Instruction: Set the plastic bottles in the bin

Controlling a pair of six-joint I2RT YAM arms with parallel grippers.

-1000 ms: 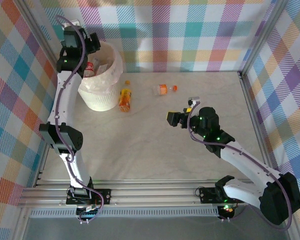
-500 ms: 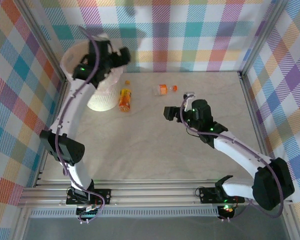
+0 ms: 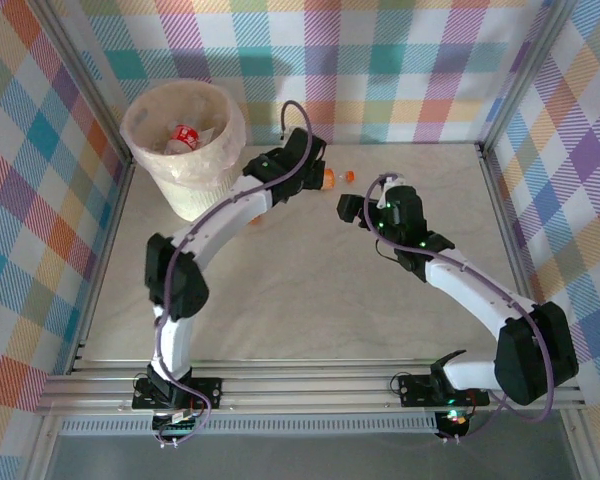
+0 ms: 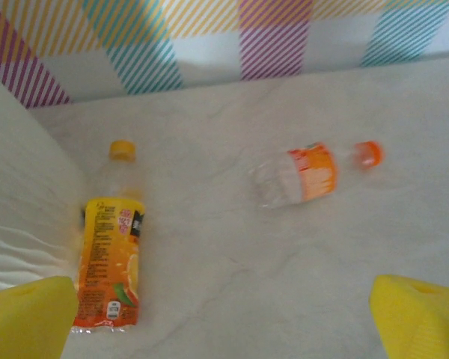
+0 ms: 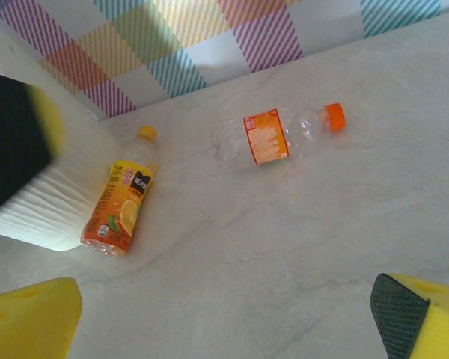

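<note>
Noted left claw [image 4: 224,321] spread wide, empty, over desk [image 4: 247,284]; right claw [image 5: 224,321] likewise. Found orange juice bottle [image 4: 108,262] lying just beside bin [image 3: 195,190]; clear orange-capped bottle [image 4: 307,173] lying apart from it. Spotted red-labelled bottle [image 3: 185,135] inside bin.

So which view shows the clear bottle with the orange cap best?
The right wrist view: the clear bottle lies whole and sharp there. The left wrist view also has it whole, but blurred. In the top view it is tiny and half hidden behind the left arm.
</note>
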